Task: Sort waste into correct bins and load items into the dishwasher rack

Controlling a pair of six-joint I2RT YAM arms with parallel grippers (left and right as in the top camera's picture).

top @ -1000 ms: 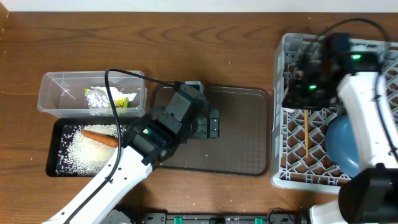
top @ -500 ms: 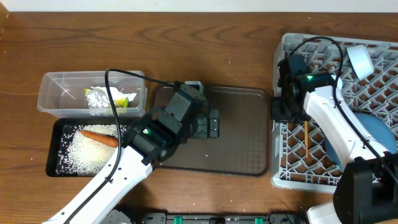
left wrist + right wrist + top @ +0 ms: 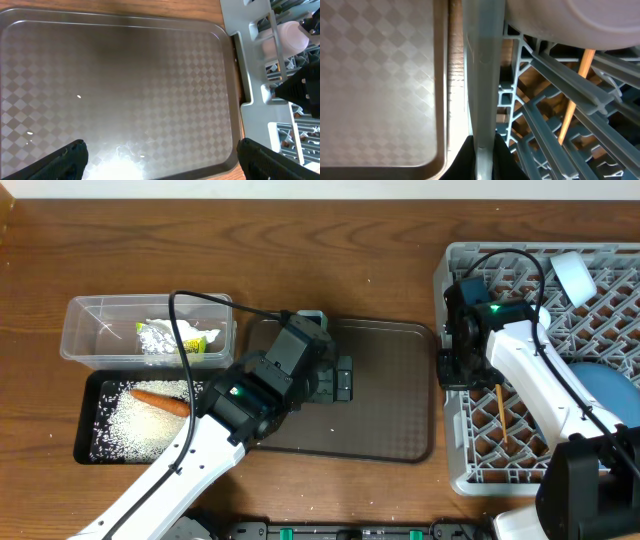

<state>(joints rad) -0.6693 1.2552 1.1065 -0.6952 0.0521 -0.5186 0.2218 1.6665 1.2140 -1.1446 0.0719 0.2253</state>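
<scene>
The light-grey dishwasher rack (image 3: 452, 455) stands at the right. It holds a brown chopstick (image 3: 500, 415), the blue plate (image 3: 612, 395) and a white cup (image 3: 573, 277). My right gripper (image 3: 451, 366) is shut on the rack's left wall (image 3: 483, 90), one finger on each side (image 3: 484, 160). The chopstick (image 3: 571, 105) lies in the lattice just beyond. My left gripper (image 3: 344, 380) hangs open and empty over the brown serving tray (image 3: 125, 75). The clear tub (image 3: 90, 330) holds the napkin and wrapper (image 3: 168, 340). The black tray (image 3: 88, 442) holds rice (image 3: 135, 430) and an orange piece (image 3: 160, 400).
The brown serving tray (image 3: 390, 400) lies between the bins and the rack, its right edge close to the rack's left wall. In the left wrist view the rack (image 3: 252, 95) and a pinkish-white cup (image 3: 287, 37) show at the right.
My right gripper came down from over the rack to its left wall and closed on it. The rack has shifted toward the table's front. The left arm has not moved.
</scene>
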